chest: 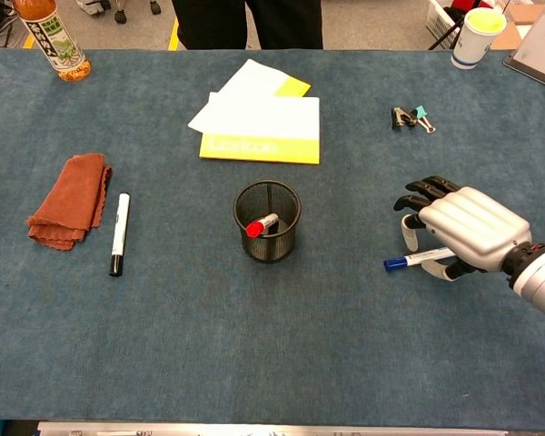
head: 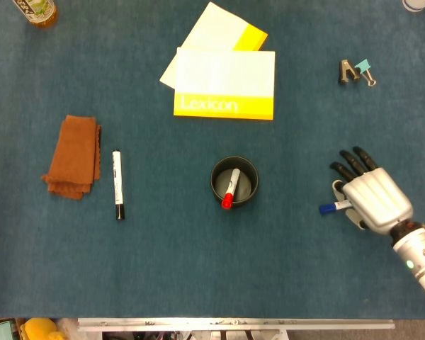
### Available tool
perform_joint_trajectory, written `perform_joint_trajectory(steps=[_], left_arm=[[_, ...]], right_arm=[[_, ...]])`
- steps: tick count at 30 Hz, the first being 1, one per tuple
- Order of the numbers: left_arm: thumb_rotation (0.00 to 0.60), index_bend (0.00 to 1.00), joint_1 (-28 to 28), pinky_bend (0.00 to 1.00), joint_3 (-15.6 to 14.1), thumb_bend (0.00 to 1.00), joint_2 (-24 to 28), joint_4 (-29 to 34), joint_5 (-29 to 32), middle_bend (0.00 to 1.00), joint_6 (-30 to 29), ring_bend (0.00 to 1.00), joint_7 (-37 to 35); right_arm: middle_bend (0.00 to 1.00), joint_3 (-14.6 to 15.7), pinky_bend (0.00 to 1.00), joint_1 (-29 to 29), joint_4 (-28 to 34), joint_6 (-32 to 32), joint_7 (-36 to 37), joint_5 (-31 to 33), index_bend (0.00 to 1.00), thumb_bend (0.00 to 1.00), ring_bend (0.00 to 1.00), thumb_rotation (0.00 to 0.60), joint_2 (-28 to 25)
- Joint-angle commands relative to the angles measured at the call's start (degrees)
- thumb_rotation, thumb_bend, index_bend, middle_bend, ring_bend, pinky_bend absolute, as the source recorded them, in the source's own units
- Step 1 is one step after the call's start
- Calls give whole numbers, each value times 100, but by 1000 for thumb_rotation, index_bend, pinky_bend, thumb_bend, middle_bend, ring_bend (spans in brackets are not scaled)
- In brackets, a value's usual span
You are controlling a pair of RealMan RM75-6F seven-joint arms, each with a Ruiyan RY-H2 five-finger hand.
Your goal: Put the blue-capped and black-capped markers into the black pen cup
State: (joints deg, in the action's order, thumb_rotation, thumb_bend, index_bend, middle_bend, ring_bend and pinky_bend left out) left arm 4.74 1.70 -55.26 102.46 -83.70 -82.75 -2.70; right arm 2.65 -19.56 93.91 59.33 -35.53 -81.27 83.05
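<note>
- Blue-capped marker (chest: 418,260) lies right of black pen cup (chest: 267,221); right hand (chest: 463,227) covers its barrel, fingers (chest: 416,193) spread, grasp unconfirmed.
- Pinch mid-barrel before lifting.
- Black-capped marker (chest: 119,233) waits left of cup.

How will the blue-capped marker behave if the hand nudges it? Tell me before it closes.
The blue-capped marker is a slim round barrel lying flat on the table cloth, so it may roll sideways. It looks stiff and light. The right hand covers its far end, so a nudge could pivot it.
</note>
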Motion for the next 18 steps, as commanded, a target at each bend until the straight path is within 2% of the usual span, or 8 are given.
perform_joint_trajectory(steps=[1,18], left_arm=[[600,270,-6,10,-4,308,2,-3,7,40,2,0,4],[600,270,-31,10,-4,308,22,-39,33,39,-1,0,-45]], right_arm=[[204,16,68,-40,-26,-51,-62,50,524,240,57,600,42],[196,-1,67,-270,-147,-247,-358,397,524,244,49,600,230]])
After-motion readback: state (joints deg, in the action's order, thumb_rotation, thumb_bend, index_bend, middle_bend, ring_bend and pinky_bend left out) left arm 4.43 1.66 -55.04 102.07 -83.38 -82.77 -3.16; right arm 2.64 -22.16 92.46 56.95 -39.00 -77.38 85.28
